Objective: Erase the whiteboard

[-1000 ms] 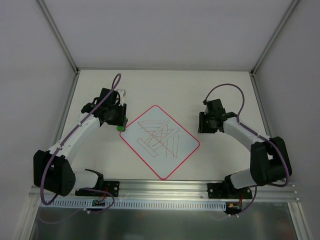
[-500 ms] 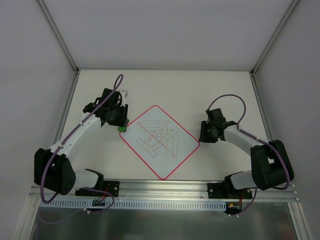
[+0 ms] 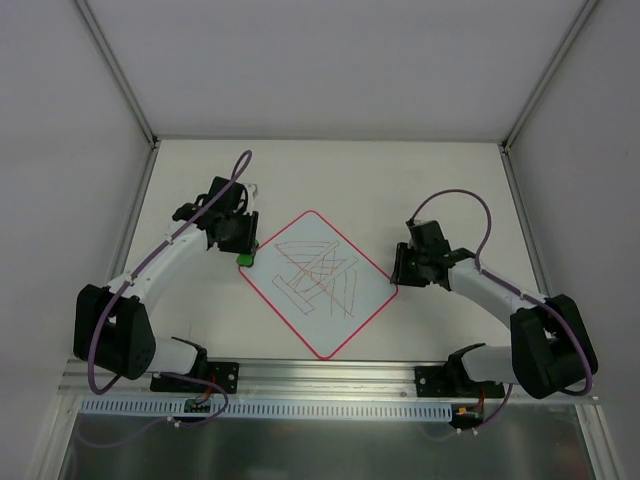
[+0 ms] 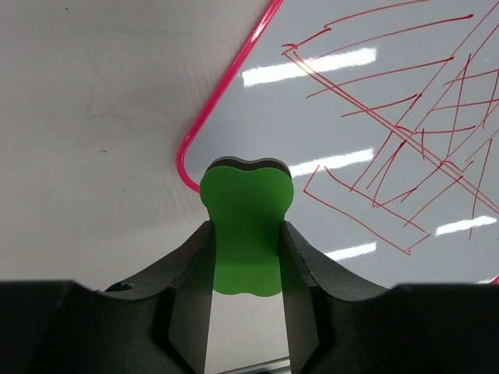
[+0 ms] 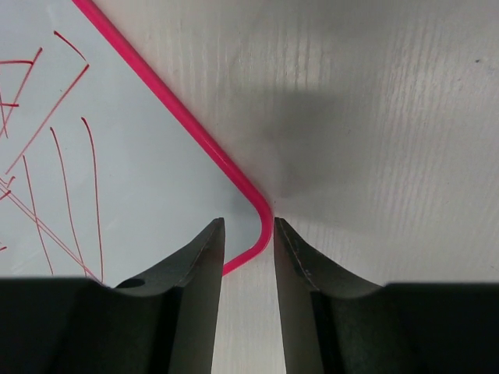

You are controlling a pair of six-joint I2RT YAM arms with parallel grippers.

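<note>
The whiteboard (image 3: pixel 318 282) lies flat mid-table, turned like a diamond, with a thin red border and red and dark scribbles across it. My left gripper (image 3: pixel 240 248) is shut on a small green block (image 3: pixel 243 258) at the board's left corner. In the left wrist view the green block (image 4: pixel 245 222) sits pinched between the fingers (image 4: pixel 300 273), just off the whiteboard (image 4: pixel 374 117) rim. My right gripper (image 5: pixel 248 224) stands narrowly open over the board's right corner. One fingertip is above the whiteboard (image 5: pixel 117 156) and the other above bare table, gripping nothing.
Grey enclosure walls ring the white table (image 3: pixel 330 175) on the left, right and far sides. A metal rail (image 3: pixel 330 385) with the arm bases runs along the near edge. Purple cables loop above both wrists.
My right gripper has moved slightly nearer, to over the board's right corner. The left gripper with the green block has barely shifted.
</note>
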